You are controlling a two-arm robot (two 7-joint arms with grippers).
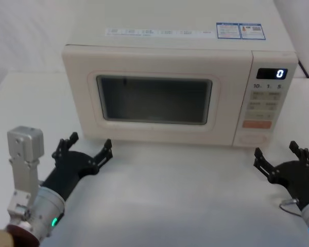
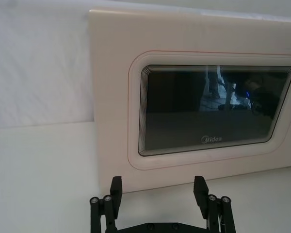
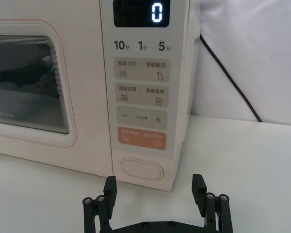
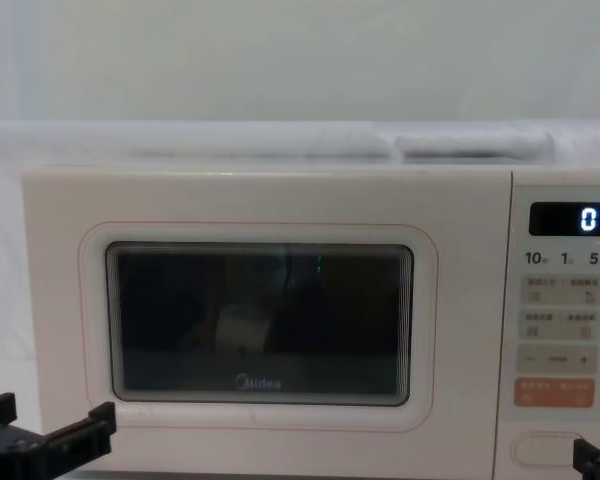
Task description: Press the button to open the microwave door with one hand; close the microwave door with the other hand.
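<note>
Right hand (image 3: 156,187) sat low over the desk (image 1: 170,195), fingers spread wide, holding nothing, just short of the microwave (image 1: 180,92) and lined up with the button (image 3: 141,169). That alignment looked deliberate: button was the wide cream key at the bottom of the control panel (image 3: 143,92), under the orange key (image 3: 141,138), so a short forward push would probably land on it. One fingertip would do; the wide spread risked straddling the key.

Left hand (image 1: 85,149) was also spread wide and empty, parked in front of the door's (image 2: 136,111) lower left corner, near but not touching. Likely staged there to push the door back once it swung out, though the hinge side wasn't clear from these views.

Door was shut flush, window dark, display (image 3: 141,13) read 0. Neither step looked started.
</note>
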